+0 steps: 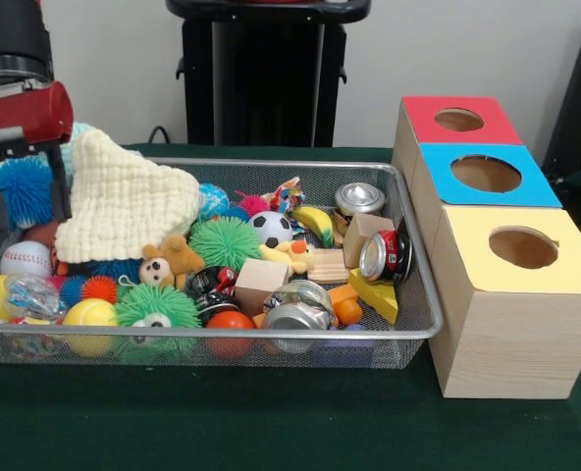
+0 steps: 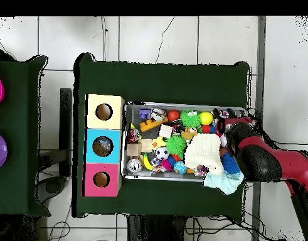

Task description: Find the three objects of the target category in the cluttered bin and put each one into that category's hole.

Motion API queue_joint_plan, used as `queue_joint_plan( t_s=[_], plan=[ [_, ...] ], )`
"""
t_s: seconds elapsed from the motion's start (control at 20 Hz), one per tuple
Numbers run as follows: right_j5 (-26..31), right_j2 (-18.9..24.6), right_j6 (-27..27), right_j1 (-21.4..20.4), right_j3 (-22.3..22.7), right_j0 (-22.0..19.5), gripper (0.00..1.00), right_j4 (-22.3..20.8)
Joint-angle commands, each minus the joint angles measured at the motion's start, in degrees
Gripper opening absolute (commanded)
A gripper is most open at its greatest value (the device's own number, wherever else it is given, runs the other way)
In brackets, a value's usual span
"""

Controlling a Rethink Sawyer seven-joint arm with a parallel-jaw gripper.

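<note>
A wire mesh bin holds a jumble of toys. At its left end, above the rim, my gripper is shut on a blue spiky ball, with a black finger on each side of it. From overhead the blue spiky ball shows beside the red arm. Right of the bin stands a wooden box with three holes: red, blue and yellow. Overhead, that box lies left of the bin.
A cream knitted cloth covers the bin's back left. Around it lie a green spiky ball, soccer ball, baseball, teddy, wooden cube, cheese wedge and cans.
</note>
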Motion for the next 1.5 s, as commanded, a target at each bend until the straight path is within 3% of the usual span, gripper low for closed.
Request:
queue_joint_plan(
  t_s=[0.05, 0.2, 0.55, 0.85, 1.5],
  plan=[
    [-3.93, -4.55, 2.14, 1.88, -0.32, 0.31, 1.0, -2.67],
    [-1.5, -2.05, -2.85, 6.01, -2.04, -2.37, 1.0, -2.08],
    [1.61, 0.29, -8.09, 11.34, -5.07, -4.98, 1.0, -1.49],
    [5.87, 2.56, -13.75, 13.42, -6.97, -7.38, 1.0, -0.77],
    [0.07, -0.46, -6.8, 12.08, -6.26, -4.28, 1.0, -4.33]
  ],
)
